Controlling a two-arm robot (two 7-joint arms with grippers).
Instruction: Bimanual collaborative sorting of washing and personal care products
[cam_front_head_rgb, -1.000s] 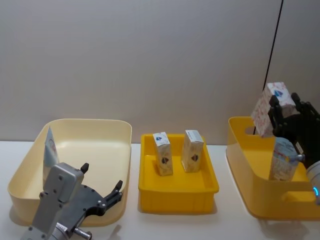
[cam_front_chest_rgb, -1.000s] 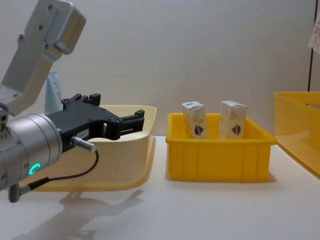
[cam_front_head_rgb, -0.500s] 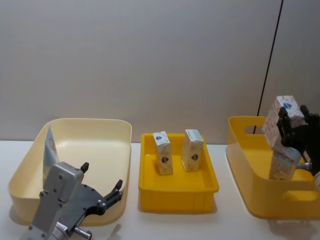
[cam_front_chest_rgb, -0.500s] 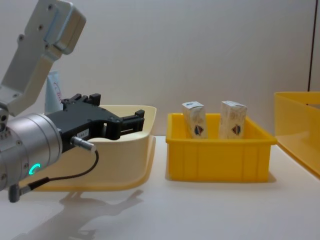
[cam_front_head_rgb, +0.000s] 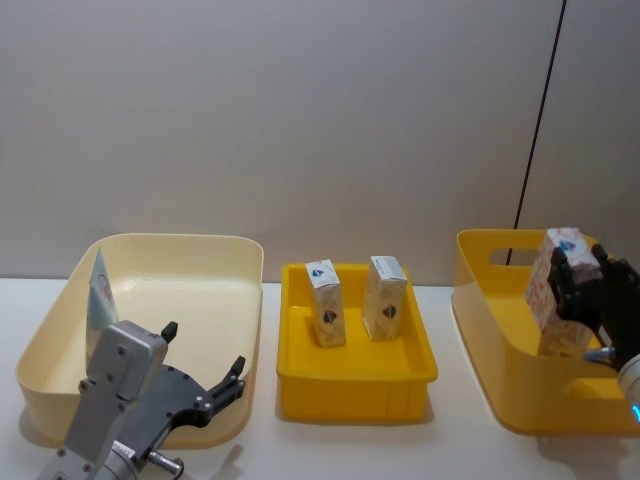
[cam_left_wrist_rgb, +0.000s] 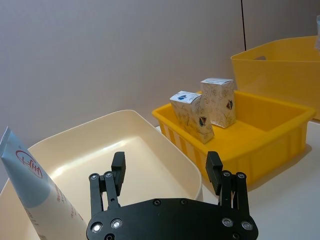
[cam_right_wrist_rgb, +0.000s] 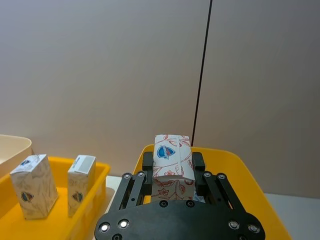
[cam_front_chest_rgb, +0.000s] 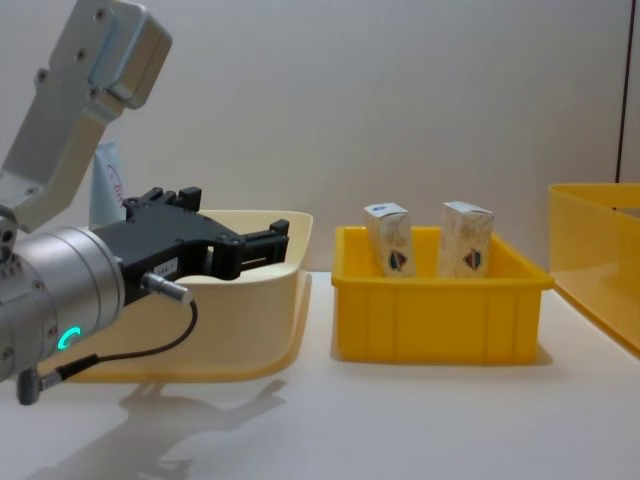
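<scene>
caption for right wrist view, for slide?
Right gripper holds a white carton over the yellow bin; two more cartons stand in the middle tray.

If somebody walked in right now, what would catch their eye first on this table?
Probably the right gripper, shut on a white carton and holding it low inside the deep yellow bin on the right. Next, the two cartons standing in the small yellow tray at the centre. On the left, the left gripper hangs open at the near edge of the cream bin, where a light-blue tube leans.
</scene>
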